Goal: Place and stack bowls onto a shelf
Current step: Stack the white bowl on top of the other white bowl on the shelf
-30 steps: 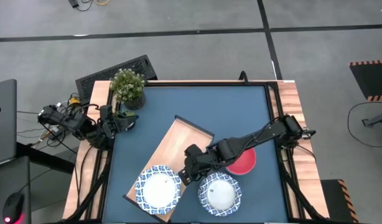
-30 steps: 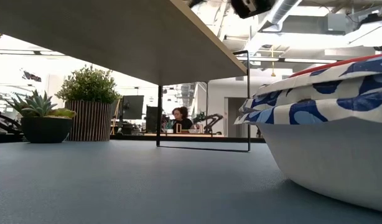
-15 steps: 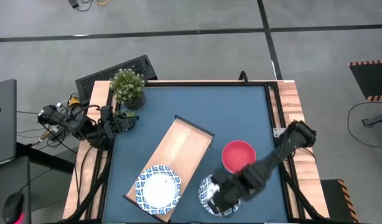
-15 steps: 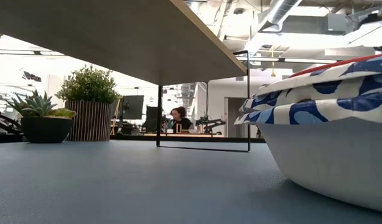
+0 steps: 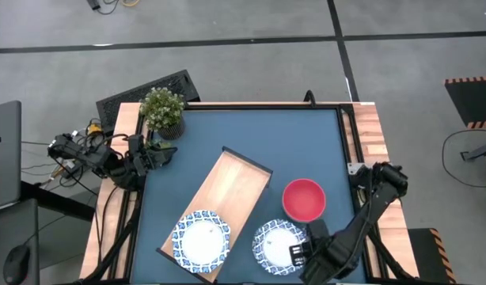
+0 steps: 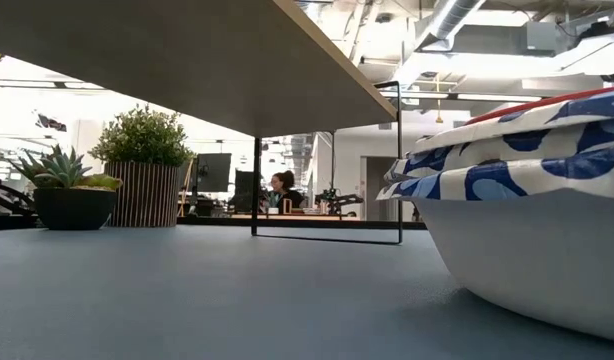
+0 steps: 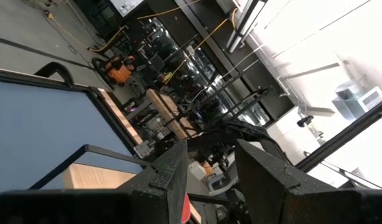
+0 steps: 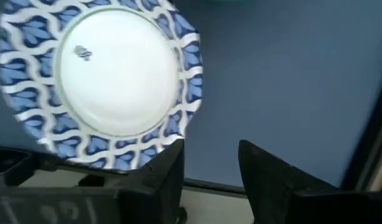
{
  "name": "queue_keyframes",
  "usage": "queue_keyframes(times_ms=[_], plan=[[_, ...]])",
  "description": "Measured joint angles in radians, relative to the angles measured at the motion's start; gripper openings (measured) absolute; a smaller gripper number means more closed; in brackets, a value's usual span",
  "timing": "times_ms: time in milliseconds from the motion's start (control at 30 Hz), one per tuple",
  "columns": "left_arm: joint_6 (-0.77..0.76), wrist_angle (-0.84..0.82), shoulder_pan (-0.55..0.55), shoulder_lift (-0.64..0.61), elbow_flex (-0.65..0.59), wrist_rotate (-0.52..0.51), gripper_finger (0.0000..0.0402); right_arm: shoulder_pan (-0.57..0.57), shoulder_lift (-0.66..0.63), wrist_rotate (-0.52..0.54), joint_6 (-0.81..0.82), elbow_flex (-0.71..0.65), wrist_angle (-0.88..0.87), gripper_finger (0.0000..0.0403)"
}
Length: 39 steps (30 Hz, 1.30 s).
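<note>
The light wooden shelf (image 5: 223,202) lies slantwise across the dark blue table. One blue-and-white bowl (image 5: 201,240) sits on the shelf's near end. A second blue-and-white bowl (image 5: 276,244) (image 8: 101,81) rests on the table beside it, and a red bowl (image 5: 304,199) stands just beyond that. My right gripper (image 5: 297,255) (image 8: 209,168) hovers open at the table's near edge, right beside the second patterned bowl and touching nothing. My left gripper (image 5: 157,155) (image 7: 209,171) waits open at the table's left edge.
A bushy potted plant (image 5: 162,111) (image 6: 142,165) stands at the far left corner, with a small succulent (image 6: 62,185) beside it. In the low view the shelf's underside (image 6: 187,50) spans overhead on thin dark legs (image 6: 400,165). Bare blue table (image 5: 298,142) lies beyond the red bowl.
My right arm has swung from beside the bowl on the shelf, across the patterned bowl on the table, toward the table's near edge and to the right. The bowls and the shelf have stayed where they were.
</note>
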Motion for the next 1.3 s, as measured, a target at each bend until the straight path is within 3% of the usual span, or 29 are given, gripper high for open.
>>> queue_keyframes(times_ms=[233,433,667,967,1300], plan=[[-0.02,-0.005,0.0,0.0,0.0,-0.001,0.0121,-0.002,-0.021,-0.038,0.004,-0.032,-0.046,0.0222],[-0.036,-0.006,0.0,0.0,0.0,-0.002,0.0121,0.048,-0.137,-0.041,0.045,-0.254,0.227,0.0222],[-0.042,-0.028,0.0,0.0,0.0,-0.004,0.0121,0.107,-0.324,0.026,0.107,-0.462,0.452,0.0217],[-0.109,-0.046,0.0,0.0,0.0,0.01,0.0121,0.042,-0.165,0.074,0.049,-0.492,0.649,0.0217],[-0.13,-0.046,0.0,0.0,0.0,0.01,0.0121,0.002,-0.12,0.08,0.025,-0.492,0.64,0.0211]])
